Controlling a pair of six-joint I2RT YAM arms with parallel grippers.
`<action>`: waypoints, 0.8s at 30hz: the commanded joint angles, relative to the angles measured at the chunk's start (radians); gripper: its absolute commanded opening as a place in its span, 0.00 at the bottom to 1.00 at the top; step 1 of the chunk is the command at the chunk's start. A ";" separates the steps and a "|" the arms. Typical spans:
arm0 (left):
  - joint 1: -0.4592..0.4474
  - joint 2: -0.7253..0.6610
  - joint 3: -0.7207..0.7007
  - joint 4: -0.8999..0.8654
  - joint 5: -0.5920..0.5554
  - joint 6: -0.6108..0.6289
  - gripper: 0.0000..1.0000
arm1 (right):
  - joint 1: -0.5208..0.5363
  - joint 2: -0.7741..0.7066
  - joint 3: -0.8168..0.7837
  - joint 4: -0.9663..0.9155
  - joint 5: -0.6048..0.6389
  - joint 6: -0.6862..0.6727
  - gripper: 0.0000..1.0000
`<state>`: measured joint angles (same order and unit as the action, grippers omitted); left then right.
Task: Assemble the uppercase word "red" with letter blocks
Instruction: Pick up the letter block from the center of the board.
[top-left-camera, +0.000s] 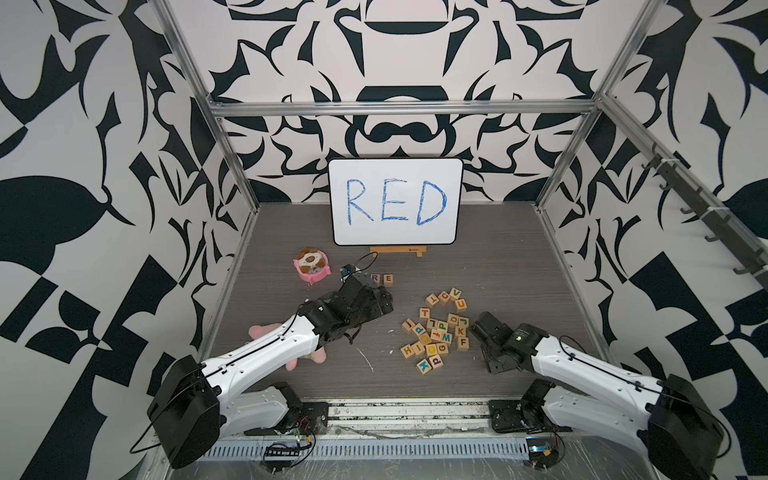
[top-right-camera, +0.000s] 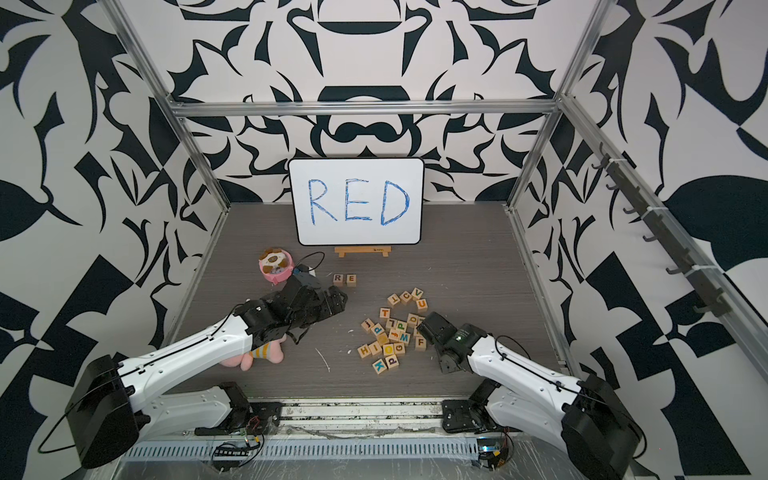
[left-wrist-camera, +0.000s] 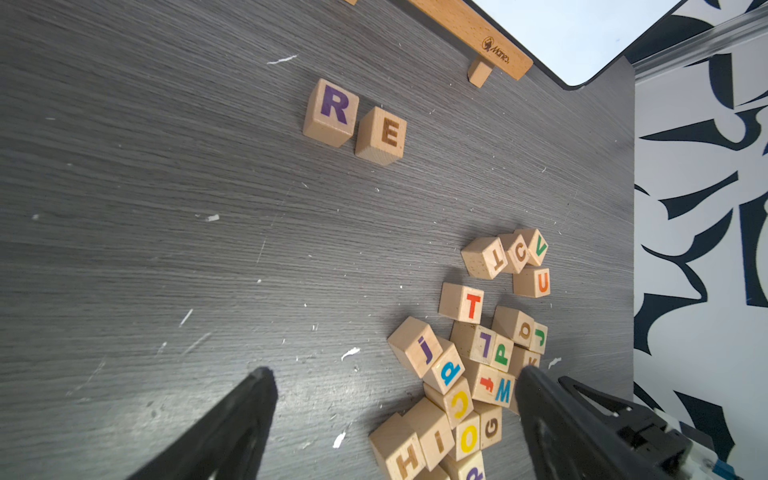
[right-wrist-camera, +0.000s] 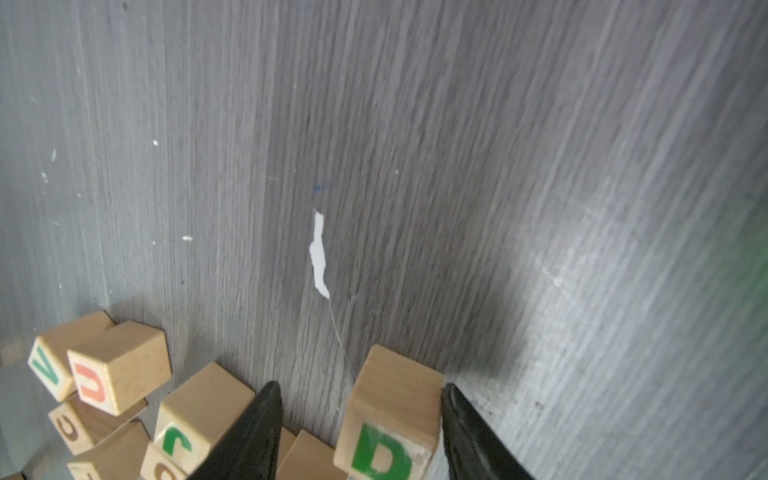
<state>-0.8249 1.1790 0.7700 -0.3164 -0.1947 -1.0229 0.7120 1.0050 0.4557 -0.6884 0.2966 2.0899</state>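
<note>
Right wrist | right hand (right-wrist-camera: 361, 388) straddles D block (right-wrist-camera: 395, 399) | J block (right-wrist-camera: 199, 411) adjacent

We look into a robotics lab test cell. An aluminium frame (top-left-camera: 399, 109) boxes in a grey counter (top-left-camera: 519, 257), with black-and-white patterned panels (top-left-camera: 83, 166) as walls. The left arm (top-left-camera: 257, 353) and the right arm (top-left-camera: 582, 365) stand on a base rail (top-left-camera: 407, 413). Bare circuit boards (top-left-camera: 286, 451) and wires lie along the front edge. Letter blocks (top-left-camera: 446, 336) lie scattered before a whiteboard (top-left-camera: 395, 170) with RED handwritten on it.
</note>
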 joint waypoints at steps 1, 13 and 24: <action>0.000 -0.020 -0.018 0.002 -0.012 0.010 0.94 | -0.018 0.009 -0.008 0.027 0.023 0.070 0.55; 0.000 -0.019 -0.024 0.002 -0.019 0.010 0.94 | -0.034 0.066 0.012 0.039 0.010 -0.008 0.49; 0.000 -0.013 -0.022 0.000 -0.020 0.010 0.94 | -0.035 0.099 0.033 0.030 0.033 -0.089 0.50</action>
<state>-0.8249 1.1770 0.7601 -0.3145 -0.2028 -1.0229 0.6819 1.0969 0.4591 -0.6281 0.2985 2.0373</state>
